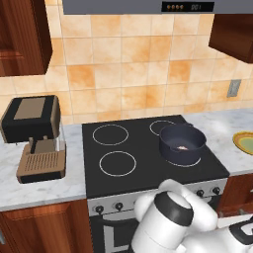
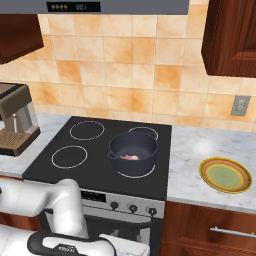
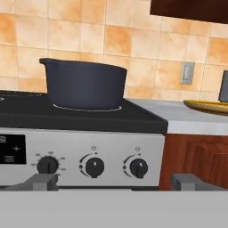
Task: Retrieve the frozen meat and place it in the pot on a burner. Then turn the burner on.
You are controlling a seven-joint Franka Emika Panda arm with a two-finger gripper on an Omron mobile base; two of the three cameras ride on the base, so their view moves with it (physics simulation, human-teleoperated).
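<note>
The dark blue-grey pot (image 1: 171,136) (image 2: 120,145) (image 3: 82,84) stands on the front right burner of the black cooktop (image 1: 143,173). Inside it lies the frozen meat (image 1: 183,147) (image 2: 131,157), a small pale pinkish lump. My gripper (image 3: 118,182) is open, low in front of the stove's front panel, with nothing between its fingertips (image 3: 44,181). It faces the row of dark knobs (image 3: 94,167) under the pot; two of these sit between the fingertips and a third (image 3: 47,165) is just above the left one. The pot wall hides the meat in the hand view.
A yellow-green plate (image 2: 225,175) (image 3: 207,106) rests on the marble counter (image 2: 190,145) right of the stove. A coffee machine (image 1: 34,138) stands on the counter to the left. Wooden cabinets hang above both sides, and a range hood (image 1: 138,6) spans the top.
</note>
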